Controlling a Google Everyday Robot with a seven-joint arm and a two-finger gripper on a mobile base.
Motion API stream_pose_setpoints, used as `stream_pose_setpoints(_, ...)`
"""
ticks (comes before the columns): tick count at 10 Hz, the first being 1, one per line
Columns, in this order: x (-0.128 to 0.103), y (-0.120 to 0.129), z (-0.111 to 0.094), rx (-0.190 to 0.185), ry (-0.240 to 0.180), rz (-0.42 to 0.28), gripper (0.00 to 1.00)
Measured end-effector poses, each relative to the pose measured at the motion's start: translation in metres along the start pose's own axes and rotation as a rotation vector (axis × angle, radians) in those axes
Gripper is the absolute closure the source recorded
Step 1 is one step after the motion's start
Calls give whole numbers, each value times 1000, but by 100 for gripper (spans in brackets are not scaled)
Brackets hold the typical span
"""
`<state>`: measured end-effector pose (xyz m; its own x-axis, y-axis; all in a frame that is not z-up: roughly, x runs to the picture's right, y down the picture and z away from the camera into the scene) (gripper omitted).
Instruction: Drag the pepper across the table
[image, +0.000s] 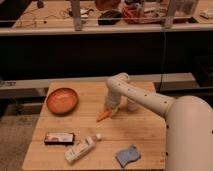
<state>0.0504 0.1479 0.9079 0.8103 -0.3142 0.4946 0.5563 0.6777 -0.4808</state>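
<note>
On the wooden table (140, 131), the white gripper (109, 111) touched the small orange pepper (103, 116), finger state unclear; steady low pressure should keep contact.

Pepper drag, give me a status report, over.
Gripper low at table centre, right on the pepper's upper end. Pepper flat on the wood. Orange bowl to its left, white bottle and snack packet nearer the front edge.
</note>
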Motion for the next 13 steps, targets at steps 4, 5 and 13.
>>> stream_pose_setpoints(4,-5,5,0,2,0,31,100)
stream_pose_setpoints(5,-6,8,-1,1,0,35,100)
stream_pose_setpoints(13,-21,31,-1,-11,3,64,100)
